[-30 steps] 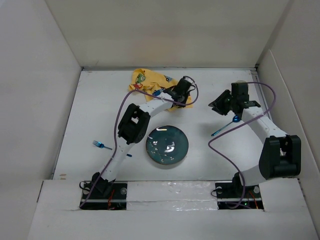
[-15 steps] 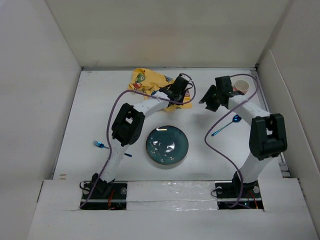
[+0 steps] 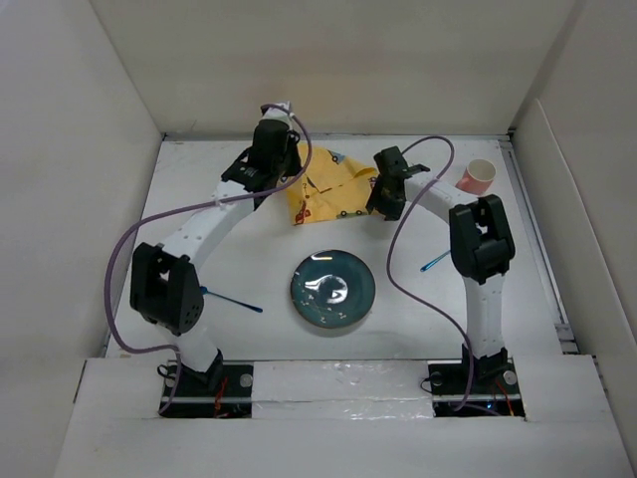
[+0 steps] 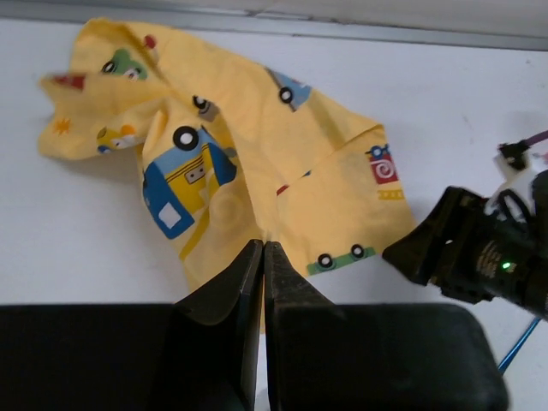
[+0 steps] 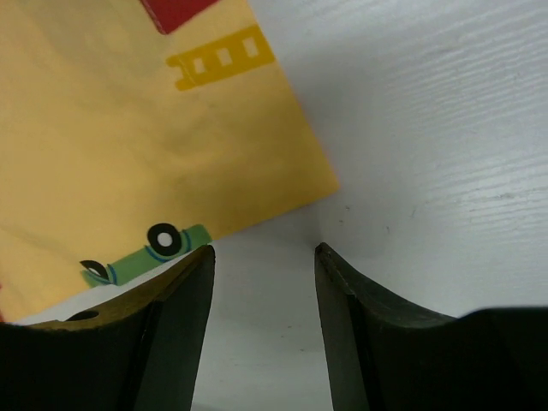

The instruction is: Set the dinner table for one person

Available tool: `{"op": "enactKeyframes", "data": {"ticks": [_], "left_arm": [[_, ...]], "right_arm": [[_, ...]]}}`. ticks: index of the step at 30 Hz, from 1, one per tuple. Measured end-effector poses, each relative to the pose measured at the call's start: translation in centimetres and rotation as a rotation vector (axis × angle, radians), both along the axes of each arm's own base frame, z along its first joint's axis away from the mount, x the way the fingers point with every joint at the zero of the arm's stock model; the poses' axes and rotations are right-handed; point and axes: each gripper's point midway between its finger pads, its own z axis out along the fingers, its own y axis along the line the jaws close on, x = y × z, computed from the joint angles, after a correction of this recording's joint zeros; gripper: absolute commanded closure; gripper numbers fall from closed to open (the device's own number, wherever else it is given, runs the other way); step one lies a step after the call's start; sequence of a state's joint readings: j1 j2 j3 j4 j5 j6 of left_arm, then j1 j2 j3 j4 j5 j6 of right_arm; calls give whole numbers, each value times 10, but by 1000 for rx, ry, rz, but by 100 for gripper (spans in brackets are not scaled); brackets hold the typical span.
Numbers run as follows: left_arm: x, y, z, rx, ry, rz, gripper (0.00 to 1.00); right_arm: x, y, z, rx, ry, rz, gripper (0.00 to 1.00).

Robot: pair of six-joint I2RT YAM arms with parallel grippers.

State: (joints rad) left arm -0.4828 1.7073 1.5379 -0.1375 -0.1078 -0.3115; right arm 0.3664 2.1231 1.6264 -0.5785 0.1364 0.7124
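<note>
The left arm (image 3: 202,231) and the right arm (image 3: 486,314) are alike: white links between chunky black joint housings. A thin purple cable (image 3: 111,299) trails along each. The left hand (image 4: 264,250) and the right hand (image 5: 264,255) have matte black fingers (a tiny green light (image 4: 502,265) glows on the right wrist housing).

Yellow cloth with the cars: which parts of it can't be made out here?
- Left wrist view: whether the shut left tool pinches the cloth; its own fingers cover the contact.
- Top view: the cloth's left part, hidden behind the left arm.
- Right wrist view: most of the cloth, cut off by the top and left edges.
</note>
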Motion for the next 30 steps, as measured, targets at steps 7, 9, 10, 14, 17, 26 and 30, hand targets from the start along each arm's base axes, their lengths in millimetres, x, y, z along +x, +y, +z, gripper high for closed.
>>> {"op": "enactKeyframes", "data": {"ticks": [7, 9, 10, 14, 17, 26, 30], "left_arm": [[-29, 56, -39, 55, 89, 121, 100], [-37, 79, -48, 67, 111, 164, 100], [-39, 94, -51, 67, 120, 190, 100], [-38, 145, -44, 65, 108, 312, 100], [-40, 149, -38, 65, 92, 327, 100], [-44, 160, -29, 132, 90, 379, 100], [-42, 163, -17, 137, 69, 393, 100]], "right_arm": [[-2, -15, -1, -72, 20, -52, 45], [-4, -18, -3, -86, 32, -63, 43], [-6, -19, -5, -94, 40, -65, 44], [0, -19, -7, -107, 48, -72, 48], [10, -15, -7, -102, 46, -86, 48], [26, -13, -9, -58, 53, -131, 95], [27, -15, -9, -23, 39, -165, 100]]}}
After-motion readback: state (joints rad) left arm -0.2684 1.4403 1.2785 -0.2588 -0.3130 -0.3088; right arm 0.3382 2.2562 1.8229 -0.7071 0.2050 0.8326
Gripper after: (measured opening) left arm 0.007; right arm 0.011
